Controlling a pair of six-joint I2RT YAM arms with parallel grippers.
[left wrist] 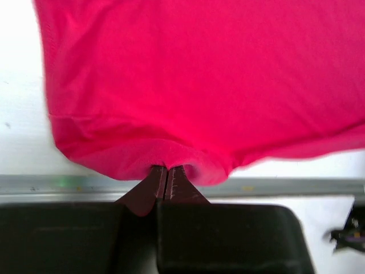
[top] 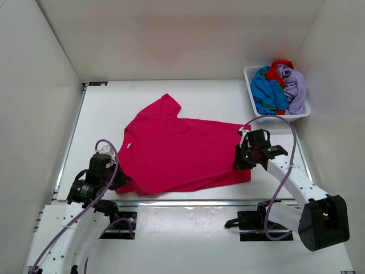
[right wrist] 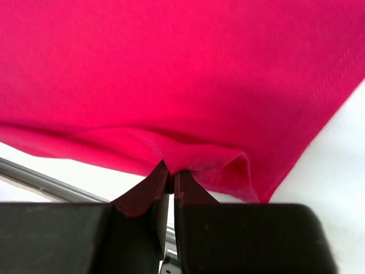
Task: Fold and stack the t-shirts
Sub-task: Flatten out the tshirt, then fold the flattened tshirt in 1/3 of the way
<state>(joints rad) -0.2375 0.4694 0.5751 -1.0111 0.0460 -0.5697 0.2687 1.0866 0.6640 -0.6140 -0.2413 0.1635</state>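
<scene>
White table (top: 108, 108), pink t-shirt (top: 182, 154) lengthwise left-right, collar (top: 126, 145) left

A white plastic slatted basket (top: 283, 118) sits at the upper right of the frame, at the far right corner of the flat white surface (top: 108, 114). A grey metal strip (top: 188, 201) runs along the bottom edge of the surface. Plain white walls (top: 171, 34) enclose it.
</scene>
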